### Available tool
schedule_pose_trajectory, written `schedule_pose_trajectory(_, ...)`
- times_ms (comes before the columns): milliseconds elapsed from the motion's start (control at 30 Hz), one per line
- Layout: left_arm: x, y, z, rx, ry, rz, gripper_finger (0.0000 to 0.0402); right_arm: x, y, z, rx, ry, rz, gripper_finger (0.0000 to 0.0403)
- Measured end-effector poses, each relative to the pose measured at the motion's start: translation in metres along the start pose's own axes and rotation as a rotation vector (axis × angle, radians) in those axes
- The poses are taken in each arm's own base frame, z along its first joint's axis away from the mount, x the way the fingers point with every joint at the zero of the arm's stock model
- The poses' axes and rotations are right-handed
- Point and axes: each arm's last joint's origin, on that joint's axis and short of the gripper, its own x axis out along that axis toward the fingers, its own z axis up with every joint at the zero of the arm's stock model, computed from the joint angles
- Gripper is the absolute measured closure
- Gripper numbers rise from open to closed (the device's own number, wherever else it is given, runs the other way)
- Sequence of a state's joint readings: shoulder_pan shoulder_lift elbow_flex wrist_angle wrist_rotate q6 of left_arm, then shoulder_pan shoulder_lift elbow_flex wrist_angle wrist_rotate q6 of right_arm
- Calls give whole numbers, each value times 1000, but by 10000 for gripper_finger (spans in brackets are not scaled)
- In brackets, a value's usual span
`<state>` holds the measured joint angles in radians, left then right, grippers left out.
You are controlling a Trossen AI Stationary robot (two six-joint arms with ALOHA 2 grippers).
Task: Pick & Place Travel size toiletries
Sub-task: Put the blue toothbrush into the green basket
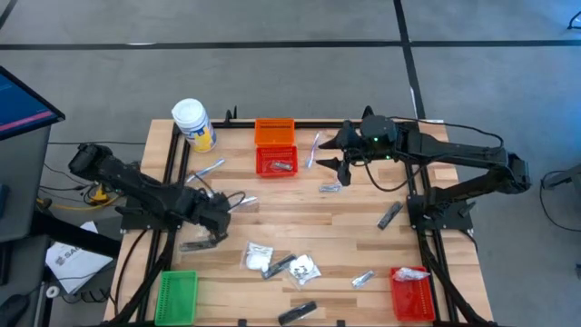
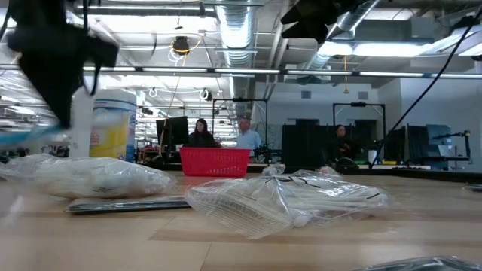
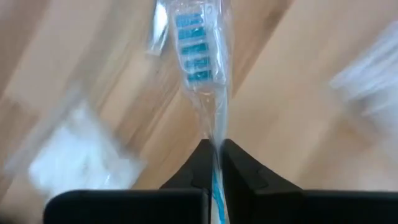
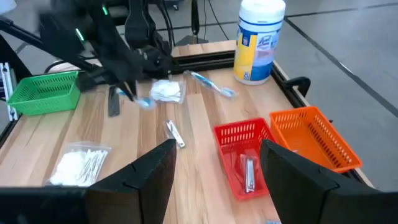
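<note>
The wooden worktop (image 1: 300,227) is covered with little wash things. A big white jar (image 1: 193,123) stands at the far left corner. Baskets sit along the edges: an orange basket (image 1: 274,132) and a red basket (image 1: 276,161) at the far edge, a green basket (image 1: 177,295) at the near left corner, and another red basket (image 1: 411,291) at the near right corner. The left claw (image 1: 216,227) is near the left edge, pressed together on a wrapped toothbrush (image 3: 198,59), pinching its thin handle. The right claw (image 1: 343,162) waits by the far edge, spread and holding nothing. Now is the time to carry the brush. It is best to go steadily, because the wrapper looks slippery and the long brush could swing or slide out.
</note>
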<state>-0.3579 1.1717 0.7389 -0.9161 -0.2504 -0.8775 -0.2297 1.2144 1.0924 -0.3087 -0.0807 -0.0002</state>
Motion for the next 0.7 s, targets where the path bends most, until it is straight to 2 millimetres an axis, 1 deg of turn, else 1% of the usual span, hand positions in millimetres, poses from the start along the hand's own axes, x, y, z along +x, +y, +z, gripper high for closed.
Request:
schedule_pose_trajectory(133, -29, -5, 8, -50, -94, -82, 397, 0, 3, 0, -5, 3, 11, 178)
schedule_pose_trajectory(200, -42, -7, 8, -69, -121, -128, 397, 0, 5, 0, -8, 4, 18, 178)
schedule_pose_trajectory(333, -55, -16, 2, -103, -121, -193, 397, 0, 7, -1, -11, 7, 26, 178)
schedule_pose_trajectory(500, -67, -35, -17, -180, -63, -269, 398, 1, 7, -1, -10, 13, 25, 178)
schedule_pose_trajectory(700, -82, -58, -48, -299, 31, -309, 400, 3, 7, -6, -9, 25, 25, 178)
